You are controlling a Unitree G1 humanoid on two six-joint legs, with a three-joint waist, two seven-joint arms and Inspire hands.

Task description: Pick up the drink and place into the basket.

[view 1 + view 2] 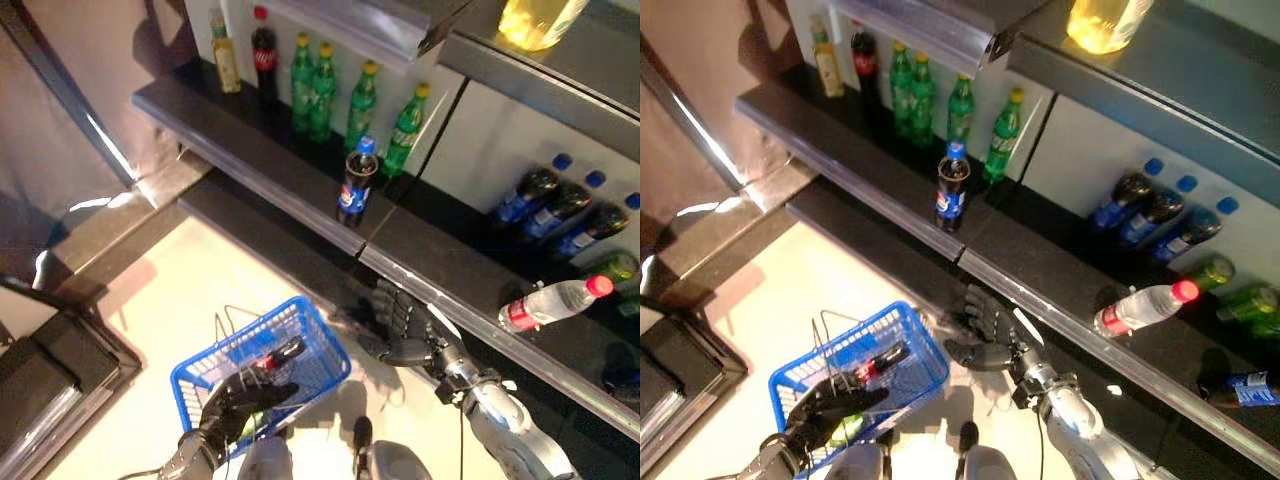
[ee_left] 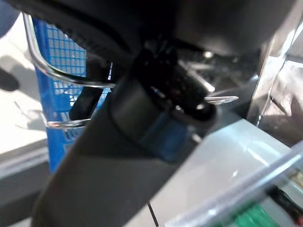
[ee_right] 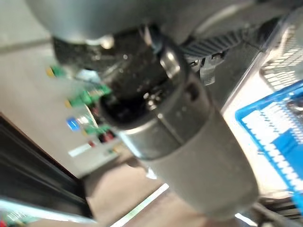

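A dark cola bottle with a blue cap and blue label point(image 1: 355, 186) stands upright at the front edge of the black shelf point(image 1: 250, 150). My right hand point(image 1: 396, 322) is below it, in front of the lower shelf ledge, fingers spread and relaxed, holding nothing. My left hand point(image 1: 236, 404) is shut on the thin wire handles of the blue basket point(image 1: 318, 330), which hangs low in front at the left. A dark drink with a red label point(image 1: 281, 355) lies inside the basket. The basket also shows in the left wrist view point(image 2: 61, 56).
Green bottles point(image 1: 315, 85), a red-capped dark bottle point(image 1: 264, 52) and a yellow bottle point(image 1: 226, 55) stand at the shelf's back. Blue-capped dark bottles point(image 1: 548, 200) stand at the right. A clear red-capped bottle point(image 1: 555, 300) stands on the same shelf. A black unit point(image 1: 45, 375) stands at the left.
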